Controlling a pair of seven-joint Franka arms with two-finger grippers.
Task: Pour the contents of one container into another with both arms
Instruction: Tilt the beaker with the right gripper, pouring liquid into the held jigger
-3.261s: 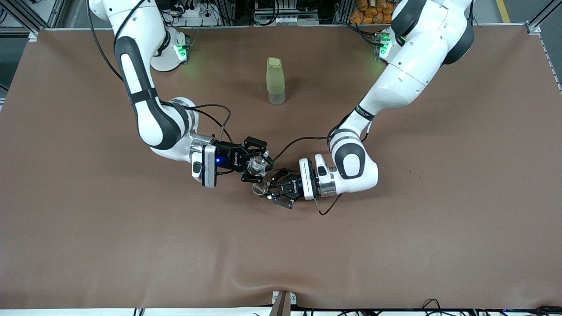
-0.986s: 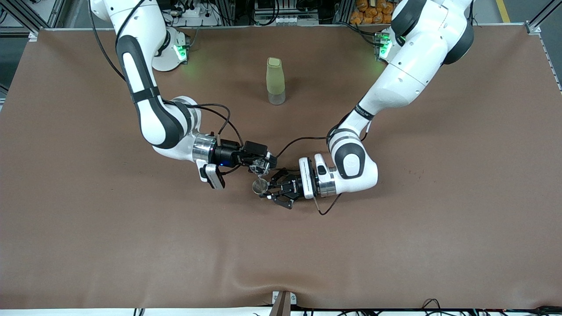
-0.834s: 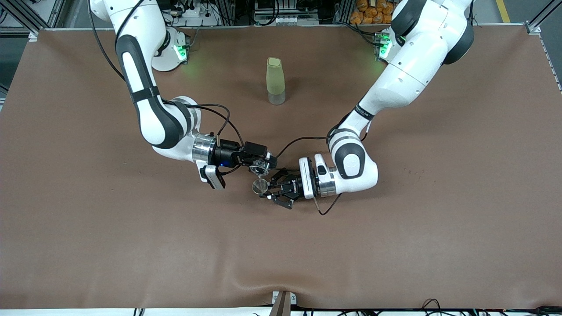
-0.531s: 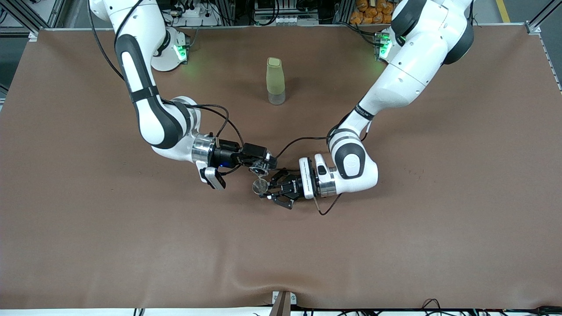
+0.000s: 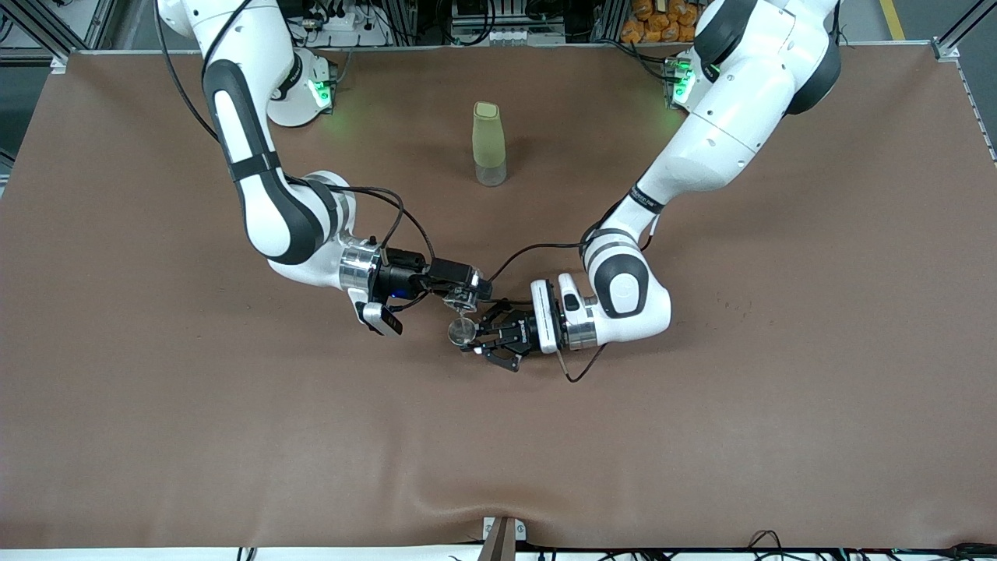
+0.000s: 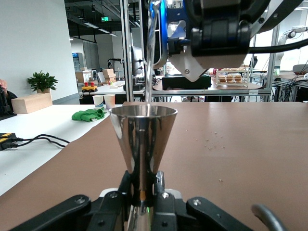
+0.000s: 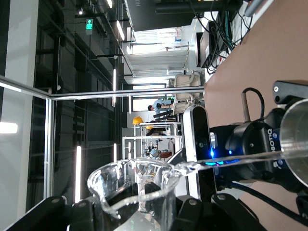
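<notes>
Over the middle of the table my right gripper (image 5: 463,294) is shut on a clear glass beaker (image 5: 459,297), tipped on its side with its spout toward the cup below. A thin clear stream (image 6: 150,53) runs from the beaker (image 7: 139,185) into a steel cone-shaped measuring cup (image 5: 460,333). My left gripper (image 5: 477,336) is shut on that cup's narrow waist and holds it upright. In the left wrist view the cup (image 6: 143,139) rises from the left gripper (image 6: 143,192). The right wrist view shows the stream (image 7: 231,161) reaching the cup's rim (image 7: 296,144).
A tall pale green bottle (image 5: 489,144) stands on the brown table cover (image 5: 234,436), farther from the front camera than the two grippers and between the arms' bases. A fold bulges in the cover at the near edge (image 5: 467,502).
The right wrist has rolled further, tipping the beaker more steeply over the cup; its wrist camera has swung lower. The left arm and the cup have stayed still.
</notes>
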